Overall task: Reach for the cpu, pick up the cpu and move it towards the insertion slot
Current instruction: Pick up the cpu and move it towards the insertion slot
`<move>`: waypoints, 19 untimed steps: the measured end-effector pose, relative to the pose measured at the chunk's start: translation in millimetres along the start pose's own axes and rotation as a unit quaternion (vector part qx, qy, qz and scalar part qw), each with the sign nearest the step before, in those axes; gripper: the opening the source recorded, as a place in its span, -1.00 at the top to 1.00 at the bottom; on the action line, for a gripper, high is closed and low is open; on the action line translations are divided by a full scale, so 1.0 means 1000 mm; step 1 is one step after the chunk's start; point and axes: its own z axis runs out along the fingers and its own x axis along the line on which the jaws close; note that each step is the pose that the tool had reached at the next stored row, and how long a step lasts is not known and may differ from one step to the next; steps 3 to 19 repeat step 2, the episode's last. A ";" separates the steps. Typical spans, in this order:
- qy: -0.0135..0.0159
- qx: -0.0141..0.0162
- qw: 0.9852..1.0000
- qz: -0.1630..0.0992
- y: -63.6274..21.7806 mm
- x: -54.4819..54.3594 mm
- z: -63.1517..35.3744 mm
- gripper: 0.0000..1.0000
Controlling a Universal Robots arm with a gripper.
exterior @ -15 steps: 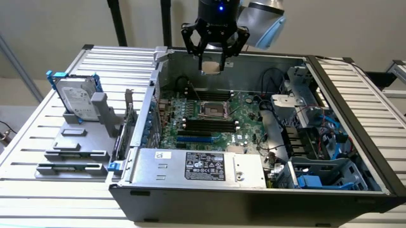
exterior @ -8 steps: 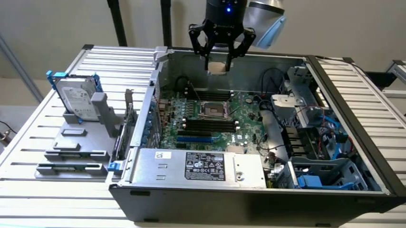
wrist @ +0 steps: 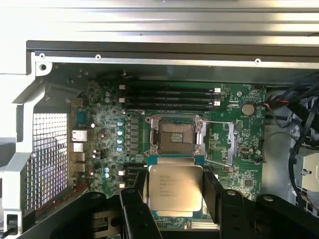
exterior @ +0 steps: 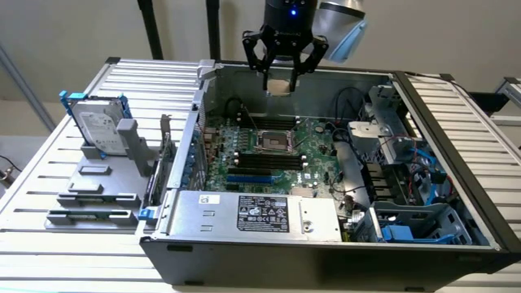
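Right now your tool [exterior: 284, 78] is clamped on the cpu [wrist: 175, 188], one finger pressed on each of two opposite edges, so the chip is already lifted and hangs in the air above the open computer case [exterior: 456, 201]. To carry it well, keep the chip flat and level, and move slowly enough that it does not slip between the fingers [wrist: 213, 191]; I judge the grip to be narrow, on the rim alone, so a jolt could tilt it. Line the chip's square outline up with the insertion slot [wrist: 176, 136] before you go lower, matching edges to the silvery frame rather than trusting the centre alone. In the wrist view the cpu's printed metal top faces the camera, and the slot shows just beyond the chip's far edge, its dark centre uncovered. In the exterior view the tool hangs over the back wall of the case, with the insertion slot [exterior: 275, 142] lower down on the green board [exterior: 321, 155], between the two banks of black memory slots [exterior: 269, 161]. The chip is thus near the slot but still well above it.
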 end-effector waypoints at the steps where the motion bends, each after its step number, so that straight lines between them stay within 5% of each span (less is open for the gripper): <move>1: 0.000 0.000 1.000 0.000 0.0000 0.000 0.0000 -0.09; 19: 0.000 0.000 1.000 0.000 0.0000 0.000 0.0000 -0.09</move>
